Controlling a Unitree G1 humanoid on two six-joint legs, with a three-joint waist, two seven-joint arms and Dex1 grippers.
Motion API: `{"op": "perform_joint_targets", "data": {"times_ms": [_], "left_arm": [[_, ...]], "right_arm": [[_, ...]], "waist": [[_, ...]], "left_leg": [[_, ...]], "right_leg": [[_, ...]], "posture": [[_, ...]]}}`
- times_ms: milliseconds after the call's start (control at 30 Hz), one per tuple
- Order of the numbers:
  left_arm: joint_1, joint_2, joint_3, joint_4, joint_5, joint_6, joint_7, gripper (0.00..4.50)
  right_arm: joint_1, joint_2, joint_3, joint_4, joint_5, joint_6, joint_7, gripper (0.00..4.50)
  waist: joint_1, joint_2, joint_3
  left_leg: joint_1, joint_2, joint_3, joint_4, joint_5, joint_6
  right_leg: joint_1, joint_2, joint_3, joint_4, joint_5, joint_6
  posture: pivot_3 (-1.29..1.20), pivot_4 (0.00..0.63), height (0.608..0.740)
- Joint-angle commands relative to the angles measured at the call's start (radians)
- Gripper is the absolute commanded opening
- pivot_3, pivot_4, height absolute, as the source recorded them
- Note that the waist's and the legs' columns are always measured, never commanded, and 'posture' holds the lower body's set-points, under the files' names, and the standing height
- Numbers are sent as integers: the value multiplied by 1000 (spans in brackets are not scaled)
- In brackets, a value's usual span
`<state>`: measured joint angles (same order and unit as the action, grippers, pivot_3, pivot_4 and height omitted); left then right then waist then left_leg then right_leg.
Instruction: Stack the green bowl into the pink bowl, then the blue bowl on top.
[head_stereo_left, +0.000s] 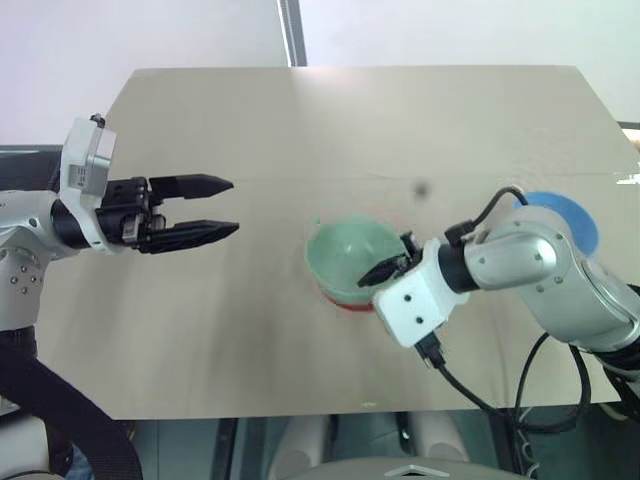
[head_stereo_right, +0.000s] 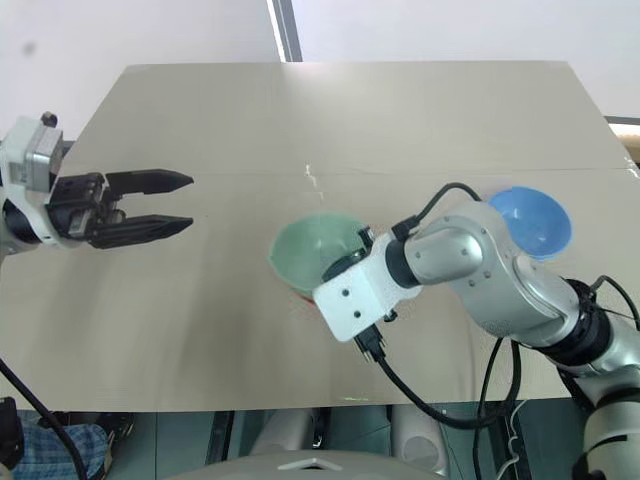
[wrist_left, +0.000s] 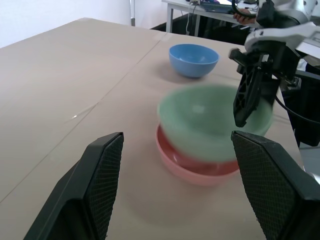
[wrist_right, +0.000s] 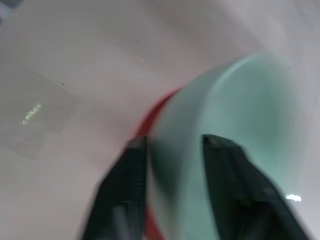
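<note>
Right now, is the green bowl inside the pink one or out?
Inside. The green bowl sits in the pink bowl, with the right gripper straddling its rim.

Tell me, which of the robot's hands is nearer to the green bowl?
The right hand: its fingers straddle the green bowl's rim, one inside and one outside. The left hand hovers open well off to the bowl's left, over the table.

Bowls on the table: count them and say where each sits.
3. The green bowl sits in the pink bowl mid-table, with the right end effector astride its rim. The blue bowl stands apart on the robot's right.
</note>
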<state>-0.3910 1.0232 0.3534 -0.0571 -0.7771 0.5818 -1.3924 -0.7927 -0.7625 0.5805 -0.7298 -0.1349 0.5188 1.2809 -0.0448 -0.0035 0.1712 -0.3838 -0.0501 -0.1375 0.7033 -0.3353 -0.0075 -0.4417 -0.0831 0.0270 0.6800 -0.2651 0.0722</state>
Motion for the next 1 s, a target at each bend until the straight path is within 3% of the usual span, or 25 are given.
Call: {"op": "perform_joint_targets", "data": {"times_ms": [33,200,333,467,667,833,1000], "left_arm": [[-20,17,29,1,-12,-5,-2,3664],[-19,18,31,3,-10,-8,-5,3664],[-18,17,35,2,-11,-10,-6,3664],[-10,13,39,0,-10,-15,-7,3664],[-14,2,31,5,-9,-28,-8,3664],[-24,-4,35,9,-21,-35,-18,3664],[-29,-11,46,8,-39,-34,-24,3664]], "right_arm": [[3,-22,-38,-74,18,20,13,2486],[3,-50,-134,-157,99,132,11,2486],[78,-151,-353,-193,239,234,42,2486],[36,-186,-335,211,190,123,8,2486],[112,-278,-359,551,84,42,-97,2486],[153,-313,-400,626,80,28,-127,2486],[197,-348,-463,576,112,60,-125,2486]], "waist": [[0,0,0],[1,0,0],[6,0,0],[-2,-2,-1],[6,-2,-1],[-4,-1,-1],[-6,-1,-1]], "left_leg": [[0,0,0,0,0,0],[0,0,0,0,0,0],[0,0,-1,0,0,0],[3,-1,1,0,0,0],[3,0,3,0,0,0],[0,-1,5,-1,0,0],[0,0,5,-1,0,0]], "right_leg": [[0,0,0,0,0,0],[0,0,0,0,0,0],[1,0,-1,0,0,0],[4,0,0,0,0,0],[3,1,0,0,0,0],[-2,-3,0,0,0,0],[-2,-2,0,1,0,0]], "posture": [[0,150,740],[0,150,740],[0,150,740],[0,150,740],[0,150,740],[0,150,740],[0,150,740]]}}
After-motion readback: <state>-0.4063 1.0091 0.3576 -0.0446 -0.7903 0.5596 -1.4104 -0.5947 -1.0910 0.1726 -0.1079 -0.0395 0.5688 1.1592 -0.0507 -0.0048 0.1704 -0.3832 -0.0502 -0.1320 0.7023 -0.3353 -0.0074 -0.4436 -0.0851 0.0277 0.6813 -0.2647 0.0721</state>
